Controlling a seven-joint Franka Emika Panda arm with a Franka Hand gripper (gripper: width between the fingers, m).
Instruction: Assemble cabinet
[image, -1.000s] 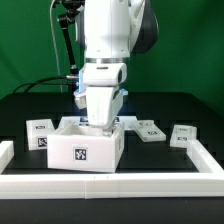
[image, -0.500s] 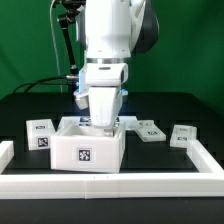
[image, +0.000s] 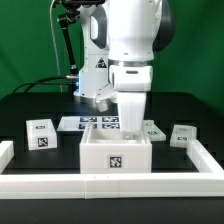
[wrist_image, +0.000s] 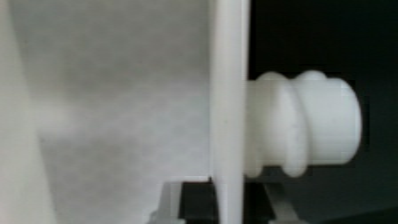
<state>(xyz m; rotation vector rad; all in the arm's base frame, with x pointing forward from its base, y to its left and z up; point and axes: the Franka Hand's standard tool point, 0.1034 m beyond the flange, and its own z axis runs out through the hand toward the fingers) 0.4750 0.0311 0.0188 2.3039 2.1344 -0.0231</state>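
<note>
The cabinet (image: 116, 158) is a white box with a black-and-white tag on its near face. It stands on the black table just behind the front rail. My gripper (image: 128, 127) reaches down into its open top and is shut on its upper wall. In the wrist view that thin white wall (wrist_image: 228, 100) runs between my dark fingers (wrist_image: 199, 205), with my gripper (wrist_image: 228, 206) closed around it. A rounded white knob (wrist_image: 306, 120) sticks out of the wall on one side.
Small white tagged blocks lie on the table: one at the exterior view's left (image: 40, 133), two at its right (image: 152, 131) (image: 184, 135). The marker board (image: 88, 123) lies behind the cabinet. A low white border rail (image: 60, 186) runs along the front.
My gripper and the cabinet have shifted to the exterior view's right. The cabinet has also turned, so its tagged face now points squarely at the camera.
</note>
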